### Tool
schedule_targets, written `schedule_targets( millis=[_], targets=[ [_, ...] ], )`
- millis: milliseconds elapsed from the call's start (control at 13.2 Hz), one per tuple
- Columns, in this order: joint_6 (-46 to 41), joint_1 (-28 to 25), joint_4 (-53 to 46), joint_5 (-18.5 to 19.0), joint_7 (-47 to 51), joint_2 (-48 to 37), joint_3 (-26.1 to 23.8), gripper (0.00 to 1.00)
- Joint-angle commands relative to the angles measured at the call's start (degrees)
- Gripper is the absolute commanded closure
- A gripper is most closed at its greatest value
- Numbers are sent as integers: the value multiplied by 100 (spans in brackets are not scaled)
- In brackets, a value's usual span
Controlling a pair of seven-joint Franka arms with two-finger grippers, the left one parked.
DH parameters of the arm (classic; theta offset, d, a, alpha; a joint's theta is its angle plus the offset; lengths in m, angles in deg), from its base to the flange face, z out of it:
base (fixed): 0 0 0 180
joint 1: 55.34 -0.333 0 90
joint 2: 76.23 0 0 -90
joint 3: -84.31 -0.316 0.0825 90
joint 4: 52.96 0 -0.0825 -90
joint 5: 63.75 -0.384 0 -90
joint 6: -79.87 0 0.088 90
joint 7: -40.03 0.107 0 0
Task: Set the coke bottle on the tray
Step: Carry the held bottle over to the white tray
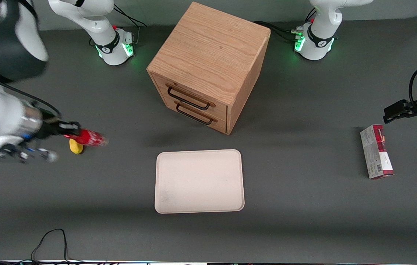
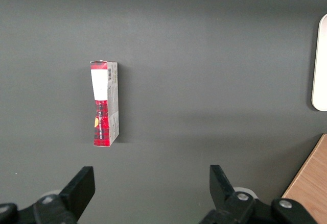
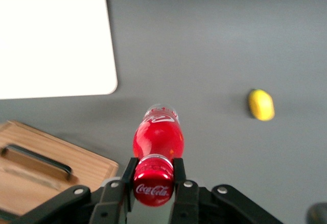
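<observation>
My right gripper [image 1: 69, 133] is shut on the red coke bottle [image 1: 91, 138] at its capped end and holds it hanging upright above the table, toward the working arm's end. In the right wrist view the fingers [image 3: 179, 170] clamp the bottle [image 3: 157, 140] just below its red cap. The cream-white tray [image 1: 199, 181] lies flat with nothing on it, nearer the front camera than the cabinet. It also shows in the right wrist view [image 3: 53, 40].
A yellow lemon-like object [image 1: 76, 146] lies on the table well to one side of the held bottle. A wooden two-drawer cabinet [image 1: 208, 62] stands mid-table. A red-and-grey carton [image 1: 376, 156] lies toward the parked arm's end.
</observation>
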Motion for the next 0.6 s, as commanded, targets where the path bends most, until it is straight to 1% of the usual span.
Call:
schedule_targets(
  millis=[0, 151, 377, 528],
  targets=[
    [288, -598, -1364, 220, 1213, 1232, 1, 100],
    [808, -852, -1364, 237, 1655, 1601, 18, 100],
    [1538, -1090, -1373, 334, 2209, 2005, 27, 100],
    [1925, -1248, -1399, 492, 2359, 2286, 27, 100]
  ],
)
